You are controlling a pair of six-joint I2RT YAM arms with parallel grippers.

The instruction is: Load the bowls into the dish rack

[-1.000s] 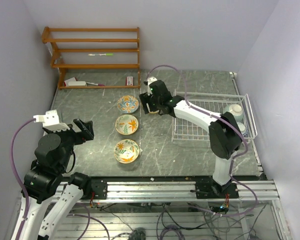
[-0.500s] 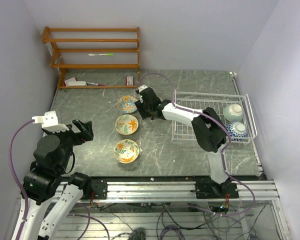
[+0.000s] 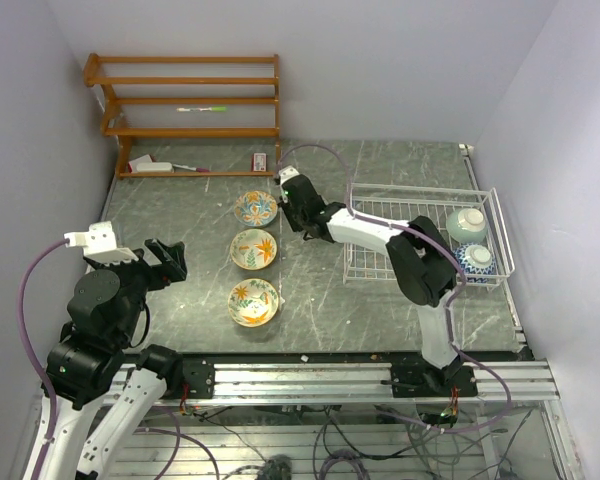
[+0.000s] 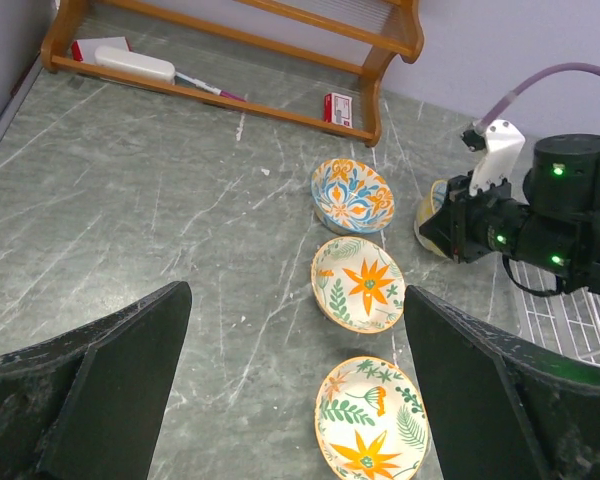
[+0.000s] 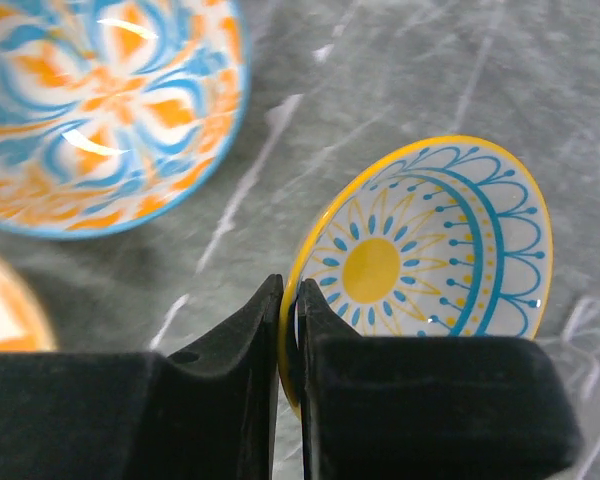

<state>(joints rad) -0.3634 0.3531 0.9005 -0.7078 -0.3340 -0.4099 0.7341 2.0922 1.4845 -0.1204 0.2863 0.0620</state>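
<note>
While L claw [image 4: 295, 300] gapes, R claw [image 5: 288, 300] pinches blue-yellow bowl [image 5: 430, 240] rim

A wooden shelf [image 3: 180, 131] on the grey table [image 3: 180, 220] holds a red box [image 3: 260, 161] and, perhaps, a pen [image 3: 201, 108].

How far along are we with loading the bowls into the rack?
Done: two bowls sit in the rack, a green bowl and a blue-and-white bowl. In hand: the right pincer is shut on the rim of a yellow-and-blue bowl, outside the rack. To go: three flowered bowls in a row on the table. The left pincer is open, holding nothing.
</note>
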